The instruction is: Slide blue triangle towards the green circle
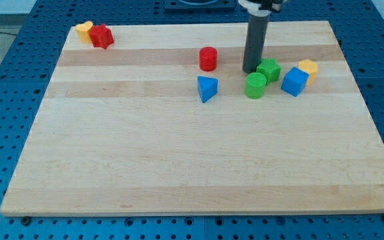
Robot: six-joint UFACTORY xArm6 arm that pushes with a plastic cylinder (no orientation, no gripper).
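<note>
The blue triangle (207, 88) lies on the wooden board (179, 153), a little right of centre in the upper half. The green circle (255, 85), a short green cylinder, stands about 70 px to its right. My tip (250, 70) rests on the board just above and slightly left of the green circle, touching the left side of a green star-shaped block (269, 69). The tip is up and to the right of the blue triangle, well apart from it.
A red cylinder (208, 59) stands above the blue triangle. A blue cube (295, 81) and a yellow block (307, 67) sit right of the green circle. A yellow block (83, 29) and a red block (101, 36) lie at the board's top left corner.
</note>
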